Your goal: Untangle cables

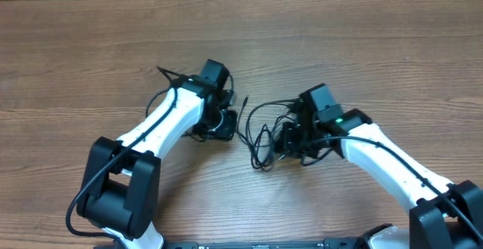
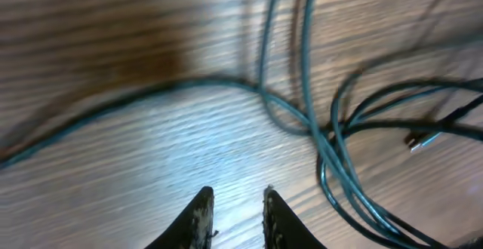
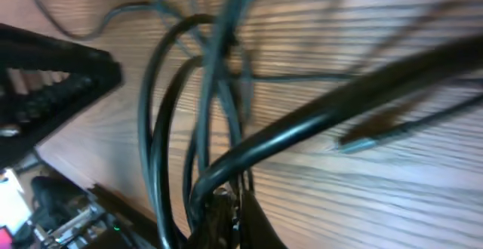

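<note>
The right gripper (image 3: 230,215) is closed, and its tips sit where several strands of the cables (image 1: 260,132) bunch together, so it looks clamped on the tangle. One thick loop rises from the tips and slants away up to the right. Exactly which strand is pinched I cannot tell, as the view is too close and blurred.

The left gripper (image 2: 235,211) has its jaws narrow, with only a slim gap and bare table (image 1: 90,53) showing between them. It holds nothing.

From above, the cables lie in a loose knot between the two arms, touching the right gripper and just beside the left one. The right arm is the nearer one. It is already in the knot.

What the next move turns on is the lie of the cords from the left gripper. They sit ahead of its tips and off to the right, and most run lengthwise away from it. They cross at one point ahead, where a single strand sweeps off to the left. A silver plug (image 2: 423,138) lies further right.

My judgement is that the left gripper must open wider, then reach forward and right to take a strand. Pulling away from the right gripper's hold should then spread the knot.
</note>
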### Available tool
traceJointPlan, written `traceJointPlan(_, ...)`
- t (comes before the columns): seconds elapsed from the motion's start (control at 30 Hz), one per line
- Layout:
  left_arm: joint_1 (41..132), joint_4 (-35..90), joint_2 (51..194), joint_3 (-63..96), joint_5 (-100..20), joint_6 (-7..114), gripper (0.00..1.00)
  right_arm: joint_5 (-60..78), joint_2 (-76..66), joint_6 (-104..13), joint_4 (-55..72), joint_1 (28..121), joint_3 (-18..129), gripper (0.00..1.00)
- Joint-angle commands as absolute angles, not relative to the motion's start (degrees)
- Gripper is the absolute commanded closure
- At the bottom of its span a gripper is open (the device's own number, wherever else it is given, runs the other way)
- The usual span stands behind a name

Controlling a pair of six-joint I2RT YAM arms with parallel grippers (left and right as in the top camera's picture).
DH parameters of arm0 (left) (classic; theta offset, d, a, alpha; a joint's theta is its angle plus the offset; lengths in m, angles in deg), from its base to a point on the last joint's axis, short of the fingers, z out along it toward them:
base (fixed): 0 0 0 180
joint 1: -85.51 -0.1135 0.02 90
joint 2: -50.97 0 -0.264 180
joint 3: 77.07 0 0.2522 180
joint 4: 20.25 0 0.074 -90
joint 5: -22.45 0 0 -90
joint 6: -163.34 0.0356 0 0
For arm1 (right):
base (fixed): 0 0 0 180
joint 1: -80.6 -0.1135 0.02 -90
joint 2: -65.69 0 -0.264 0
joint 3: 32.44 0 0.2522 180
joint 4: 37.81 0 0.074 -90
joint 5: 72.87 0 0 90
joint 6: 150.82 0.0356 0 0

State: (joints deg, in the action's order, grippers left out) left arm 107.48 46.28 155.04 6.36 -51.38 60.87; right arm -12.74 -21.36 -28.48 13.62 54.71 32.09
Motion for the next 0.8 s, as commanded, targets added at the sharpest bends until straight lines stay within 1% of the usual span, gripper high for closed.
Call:
traceJointPlan(0.0,104.1,48.27,155.54,6.16,-47.43,68.17,0.78,-14.66,-20.2,-22.43,8.53,50.34,32.0,0.96)
traceJointPlan(0.13,99.57,51.53,155.54,6.16,-45.46,69.74,0.66,-14.44,-20.2,-20.28,-1.94,44.33,32.0,0.96)
traceJointPlan(0.23,97.41,53.47,155.54,6.16,-45.48,72.15,0.67,-11.18,-20.2,-20.28,-6.75,41.66,32.0,0.96)
traceJointPlan(0.27,97.1,53.91,155.54,6.16,-45.46,72.17,0.67,-10.62,-20.2,-20.28,-6.91,41.57,32.0,0.96)
traceJointPlan(0.3,96.66,54.52,155.54,6.16,-45.28,72.13,0.7,-9.13,-20.2,-20.31,-6.82,41.55,32.0,0.96)
traceJointPlan(0.37,96.45,55.42,155.54,6.16,-43.86,74.09,0.75,-7.34,-20.2,-20.31,-5.99,41.77,32.0,0.95)
traceJointPlan(0.4,96.45,55.92,155.54,6.16,-42.16,76.41,0.75,-6.07,-20.2,-20.31,-5.27,41.95,32.0,0.93)
traceJointPlan(0.47,96.51,56.8,155.54,6.16,-36.87,81.07,0.74,-3.34,-20.2,-20.31,-3.1,42.51,32.0,0.92)
traceJointPlan(0.57,96.71,56.77,155.54,6.16,-30.86,83.91,0.72,-2.4,-20.2,-20.31,-0.87,43.54,32.0,0.92)
traceJointPlan(0.63,97.21,55.99,155.54,6.16,-28.54,84.1,0.7,-2.38,-20.2,-20.33,0.13,43.72,32.0,0.88)
traceJointPlan(0.77,98.65,54.54,155.54,6.16,-28.32,84.06,0.69,-2.38,-20.2,-20.33,0.31,43.72,32.0,0.84)
